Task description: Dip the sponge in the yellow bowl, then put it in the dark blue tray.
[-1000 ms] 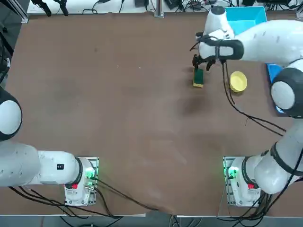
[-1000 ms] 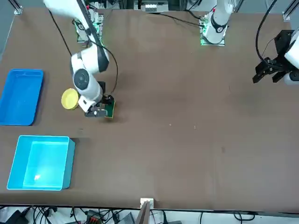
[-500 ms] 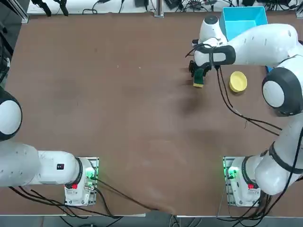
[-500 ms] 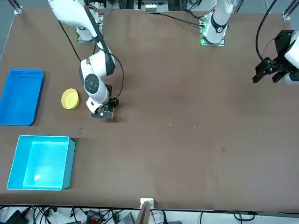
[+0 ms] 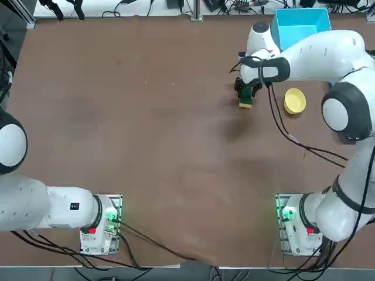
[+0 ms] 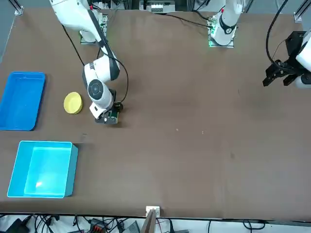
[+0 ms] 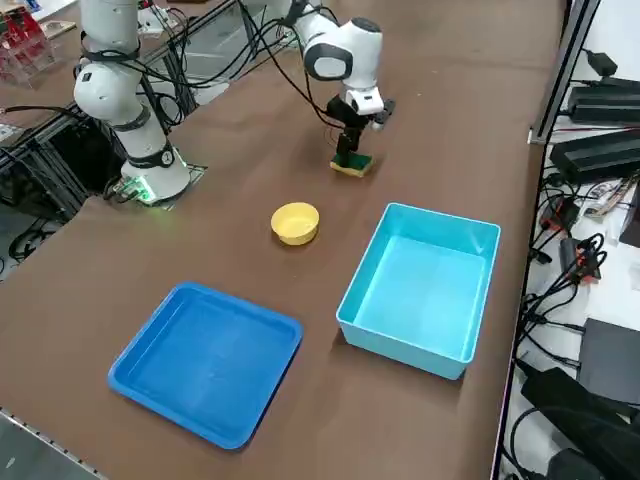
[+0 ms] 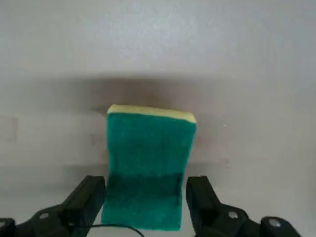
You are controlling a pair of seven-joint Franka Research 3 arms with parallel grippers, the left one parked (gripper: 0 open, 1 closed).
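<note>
Sponge (image 8: pixel 147 165), green face up on the table toward its far right corner, straddled by the right gripper (image 8: pixel 146 197), fingers apart; risk: an off-centre close pivots or skids it free.

Brown table (image 5: pixel 146 146) fills workspace. Deep light cyan box (image 7: pixel 418 288), open-topped, sits on table near far right corner; seen also in top view (image 5: pixel 300 23) and front view (image 6: pixel 43 169). Black cables (image 5: pixel 217 6) lie bunched beyond table's far edge. Black equipment units (image 7: pixel 600 150) and cabling sit beside table, past box.
</note>
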